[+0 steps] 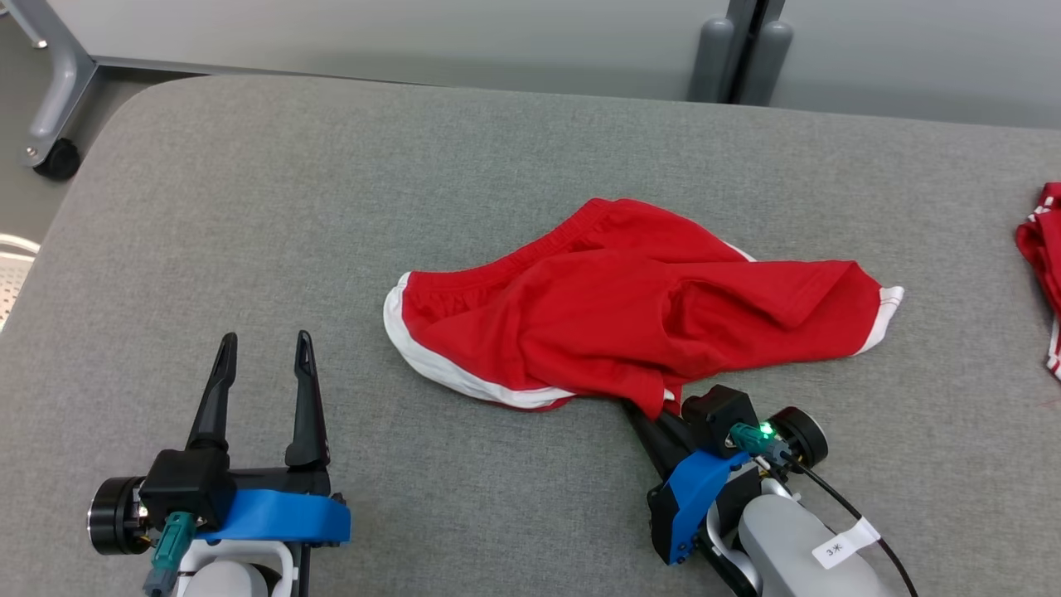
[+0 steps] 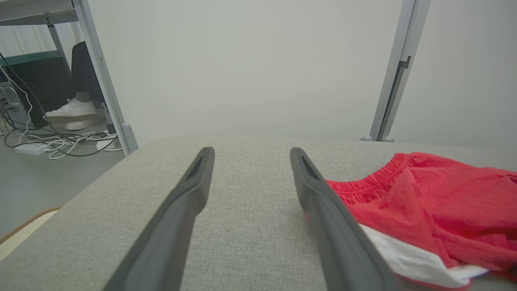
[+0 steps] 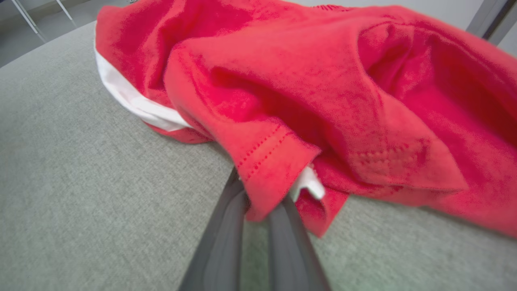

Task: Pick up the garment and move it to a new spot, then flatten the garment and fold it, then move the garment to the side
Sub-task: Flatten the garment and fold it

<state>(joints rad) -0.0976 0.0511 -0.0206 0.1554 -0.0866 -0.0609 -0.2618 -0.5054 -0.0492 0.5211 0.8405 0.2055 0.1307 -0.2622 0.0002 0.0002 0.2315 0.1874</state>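
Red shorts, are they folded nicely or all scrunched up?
Scrunched up, not folded. The red shorts lie in a rumpled heap on the grey table, with deep creases.

At the lower left of the head view, the left gripper (image 1: 266, 337) has two long, dark, tapering fingers (image 1: 217, 390), each with a narrow slot near its tip, rising from a black block (image 1: 186, 489). Beneath sit a blue bracket (image 1: 278, 516), a black drum (image 1: 112, 516) with a silver ring, a teal plug (image 1: 170, 551) and a pale grey forearm (image 1: 228, 576). At the lower right, the right gripper (image 1: 655, 419) has the same dark fingers, blue bracket dotted with small holes, and black drum. Its teal plug carries a lit green light (image 1: 766, 430). A thin black cable (image 1: 837, 502) bears a white tag (image 1: 845, 543) printed "3" and one character.
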